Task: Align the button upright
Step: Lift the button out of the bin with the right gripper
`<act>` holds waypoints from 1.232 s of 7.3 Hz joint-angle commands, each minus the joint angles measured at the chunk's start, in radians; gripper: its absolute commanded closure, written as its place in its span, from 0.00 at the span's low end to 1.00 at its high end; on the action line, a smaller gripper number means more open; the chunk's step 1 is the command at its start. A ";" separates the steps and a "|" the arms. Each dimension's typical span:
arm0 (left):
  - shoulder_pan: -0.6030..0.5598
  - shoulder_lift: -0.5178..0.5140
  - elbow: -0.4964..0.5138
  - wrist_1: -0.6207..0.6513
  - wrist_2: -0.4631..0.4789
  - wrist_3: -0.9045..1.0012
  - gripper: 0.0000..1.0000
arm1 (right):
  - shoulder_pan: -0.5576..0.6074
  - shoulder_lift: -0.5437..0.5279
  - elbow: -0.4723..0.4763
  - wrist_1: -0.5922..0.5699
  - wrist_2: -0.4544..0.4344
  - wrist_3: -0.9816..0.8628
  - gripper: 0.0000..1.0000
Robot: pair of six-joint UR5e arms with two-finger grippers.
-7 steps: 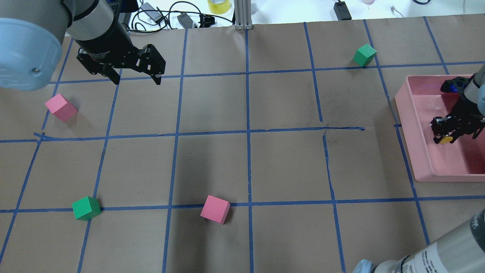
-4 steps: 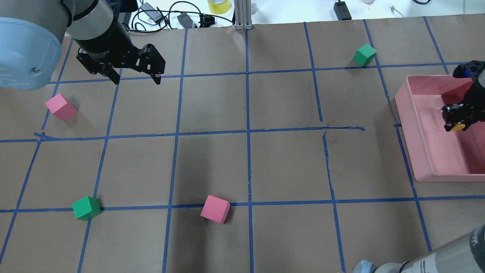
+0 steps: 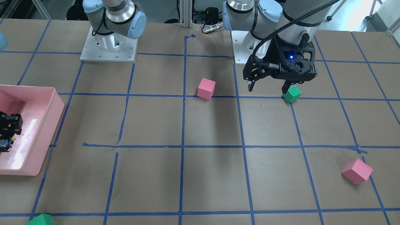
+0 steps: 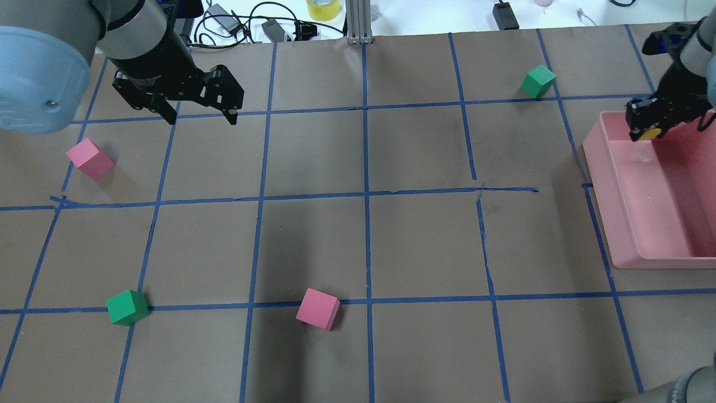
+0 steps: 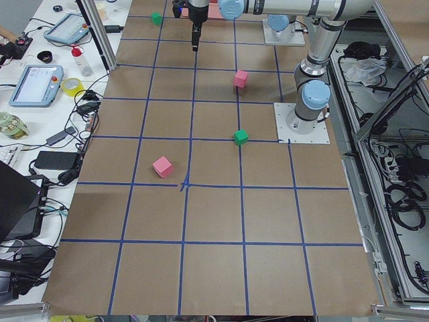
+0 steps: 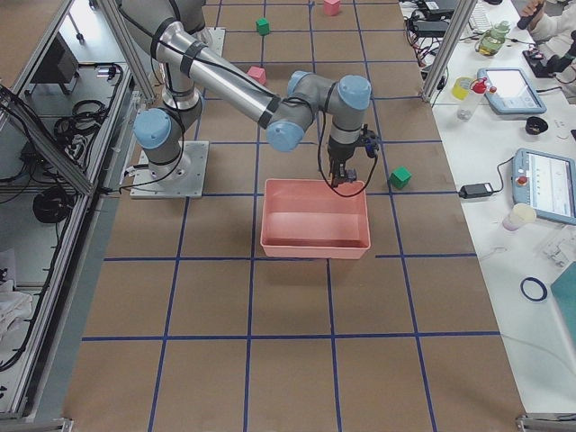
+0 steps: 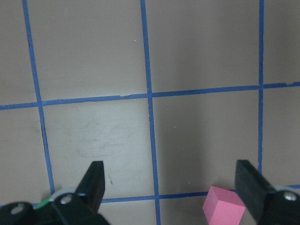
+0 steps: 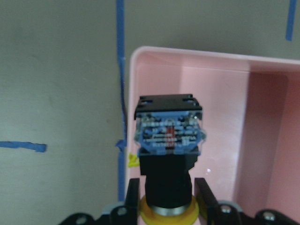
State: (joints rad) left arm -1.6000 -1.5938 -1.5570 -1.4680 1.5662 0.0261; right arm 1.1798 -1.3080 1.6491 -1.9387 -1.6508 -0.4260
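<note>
My right gripper is shut on the button and holds it in the air over the far left corner of the pink bin. In the right wrist view the button points away from the camera. Its yellow cap is between the fingers, then the black body, with the bluish-grey contact block outermost. My left gripper is open and empty above the table's far left. The left wrist view shows its open gripper over the taped paper, with a pink cube by one finger.
Two pink cubes and two green cubes lie on the brown paper with its blue tape grid. The far green cube is a little left of the bin. Cables and a yellow tape roll lie beyond the far edge.
My right gripper has risen out of the bin with the button and moved toward the bin's far left corner. The left arm has not moved.
</note>
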 commanded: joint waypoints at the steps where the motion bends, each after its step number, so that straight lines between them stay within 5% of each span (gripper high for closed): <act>1: 0.002 0.000 0.000 0.000 0.000 0.000 0.00 | 0.201 0.004 -0.035 0.023 0.042 0.238 1.00; 5: 0.005 0.000 -0.002 0.000 0.000 0.000 0.00 | 0.605 0.234 -0.141 -0.098 0.116 0.904 1.00; 6: 0.005 0.000 0.000 0.000 0.000 0.000 0.00 | 0.639 0.295 -0.184 -0.120 0.197 0.976 1.00; 9: 0.005 0.000 -0.002 0.000 0.000 0.000 0.00 | 0.707 0.401 -0.242 -0.183 0.204 0.856 1.00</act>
State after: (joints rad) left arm -1.5953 -1.5938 -1.5573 -1.4680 1.5662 0.0261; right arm 1.8576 -0.9475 1.4219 -2.0942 -1.4482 0.4771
